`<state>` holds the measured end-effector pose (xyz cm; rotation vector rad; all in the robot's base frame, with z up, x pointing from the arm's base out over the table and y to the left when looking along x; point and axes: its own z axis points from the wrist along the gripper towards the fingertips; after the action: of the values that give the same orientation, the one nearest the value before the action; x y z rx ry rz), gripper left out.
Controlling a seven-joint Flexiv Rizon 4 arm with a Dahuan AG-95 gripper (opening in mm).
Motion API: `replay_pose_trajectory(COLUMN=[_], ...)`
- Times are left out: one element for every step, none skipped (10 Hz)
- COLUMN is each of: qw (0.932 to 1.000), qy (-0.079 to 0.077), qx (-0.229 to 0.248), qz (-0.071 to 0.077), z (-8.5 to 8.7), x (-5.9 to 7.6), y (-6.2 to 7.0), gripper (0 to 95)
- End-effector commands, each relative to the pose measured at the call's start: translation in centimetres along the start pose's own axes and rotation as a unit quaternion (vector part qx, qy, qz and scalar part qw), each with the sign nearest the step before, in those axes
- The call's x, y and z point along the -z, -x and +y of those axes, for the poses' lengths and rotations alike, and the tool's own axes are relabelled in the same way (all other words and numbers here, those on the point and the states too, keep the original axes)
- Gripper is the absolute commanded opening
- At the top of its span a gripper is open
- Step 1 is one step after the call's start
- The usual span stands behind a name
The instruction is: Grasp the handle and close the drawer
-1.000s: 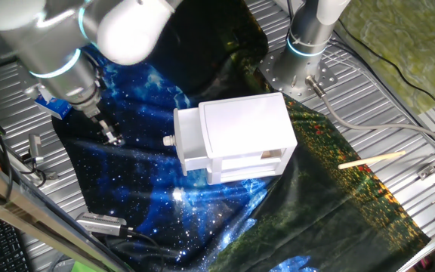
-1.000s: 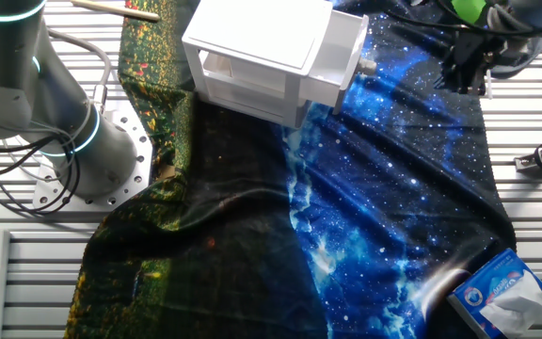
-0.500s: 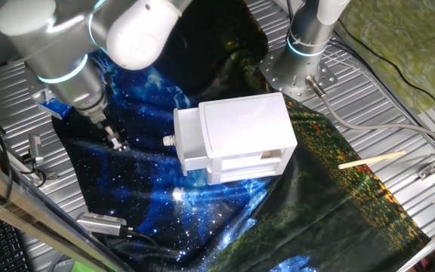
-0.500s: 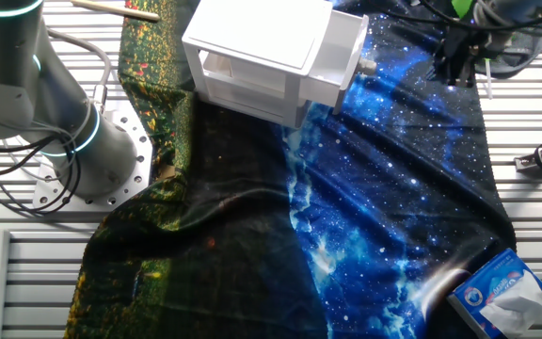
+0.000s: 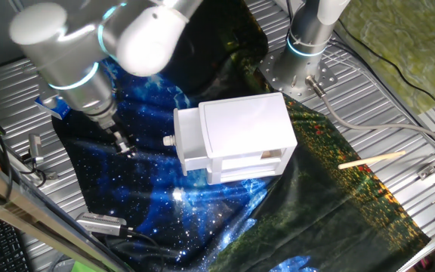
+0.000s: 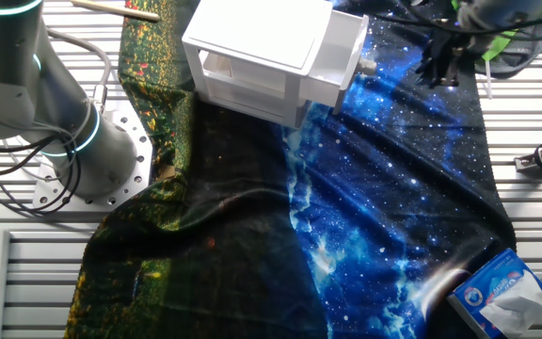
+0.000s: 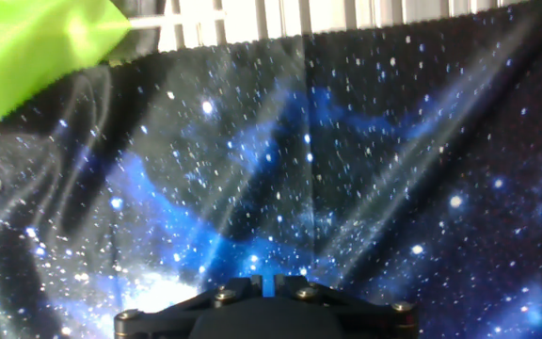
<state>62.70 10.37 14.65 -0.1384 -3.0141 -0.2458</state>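
Observation:
The white cabinet point(image 5: 248, 132) stands on a starry cloth. Its drawer point(image 5: 187, 140) sticks out to the left in one fixed view, with the small white knob handle point(image 5: 169, 140) on its front. In the other fixed view the drawer point(image 6: 344, 52) and the handle point(image 6: 367, 67) face right. My gripper point(image 5: 124, 144) hangs low over the cloth, level with the handle and a short way from it, touching nothing. It also shows in the other fixed view point(image 6: 438, 72). In the hand view the gripper point(image 7: 275, 279) has its jaws close together and holds nothing; the drawer is out of that view.
The blue and black starry cloth point(image 5: 149, 189) covers the table middle. A second arm's base point(image 5: 300, 53) stands behind the cabinet. A wooden stick point(image 5: 372, 159) lies to the right. A tissue pack point(image 6: 502, 292) lies at the cloth's corner. A green thing point(image 7: 26, 47) lies beside the cloth.
My gripper has moved across the cloth toward the drawer's handle, staying low. The drawer and cabinet have not moved.

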Motion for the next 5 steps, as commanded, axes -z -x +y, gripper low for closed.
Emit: replay_pose_trajectory(qw=[1.0000, 0.9999, 0.9999, 0.9999, 0.9999], qy=[0.002, 0.002, 0.003, 0.003, 0.004], qx=[-0.003, -0.009, -0.011, -0.011, -0.012], qz=[0.004, 0.005, 0.003, 0.002, 0.000], z=[-0.1, -0.1, 0.1, 0.2, 0.3], x=[0.1, 0.2, 0.0, -0.2, -0.4], y=[-0.7, -1.1, -1.6, -2.1, -2.5], gripper=[19.0, 19.0, 19.0, 19.0, 19.0])
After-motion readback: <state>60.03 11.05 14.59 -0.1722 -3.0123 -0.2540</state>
